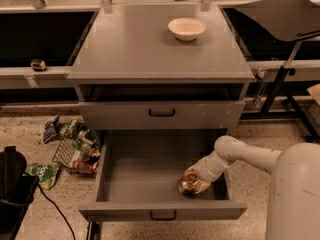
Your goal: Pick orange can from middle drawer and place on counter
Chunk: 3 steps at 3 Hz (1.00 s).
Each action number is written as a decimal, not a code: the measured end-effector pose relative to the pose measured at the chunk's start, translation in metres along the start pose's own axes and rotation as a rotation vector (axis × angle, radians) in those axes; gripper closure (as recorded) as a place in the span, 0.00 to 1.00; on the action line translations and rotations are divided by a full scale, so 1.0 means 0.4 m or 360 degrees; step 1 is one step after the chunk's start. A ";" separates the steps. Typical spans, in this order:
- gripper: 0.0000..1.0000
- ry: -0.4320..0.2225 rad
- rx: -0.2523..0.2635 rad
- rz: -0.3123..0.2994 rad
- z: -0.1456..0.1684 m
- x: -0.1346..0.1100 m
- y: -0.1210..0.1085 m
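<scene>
The orange can (185,185) lies on the floor of the open middle drawer (145,169), near its front right corner, with its silver end facing forward. My gripper (193,180) reaches down into the drawer from the right, and its cream fingers (196,173) are closing around the can's top and right side. The can rests on or just above the drawer floor. The counter (135,49) is the flat grey top of the cabinet above.
A white bowl (186,28) stands at the back right of the counter. The upper drawer front (161,115) is closed above the open drawer. A wire basket of snack packets (75,151) and a black bag (12,184) sit on the floor at the left.
</scene>
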<state>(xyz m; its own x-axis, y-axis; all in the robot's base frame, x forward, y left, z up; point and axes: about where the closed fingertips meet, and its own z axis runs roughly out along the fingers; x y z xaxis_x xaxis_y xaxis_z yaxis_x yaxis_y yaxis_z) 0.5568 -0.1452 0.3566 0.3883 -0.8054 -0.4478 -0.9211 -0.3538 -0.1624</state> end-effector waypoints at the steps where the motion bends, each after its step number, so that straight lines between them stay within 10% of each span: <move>1: 0.88 0.0002 0.0000 0.0002 -0.005 -0.001 -0.001; 3: 1.00 -0.0004 0.0242 0.0054 -0.251 -0.076 -0.018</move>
<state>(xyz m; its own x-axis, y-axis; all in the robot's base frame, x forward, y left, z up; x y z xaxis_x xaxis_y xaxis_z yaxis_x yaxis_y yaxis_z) 0.5544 -0.1659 0.4596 0.3570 -0.8143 -0.4577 -0.9273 -0.2501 -0.2784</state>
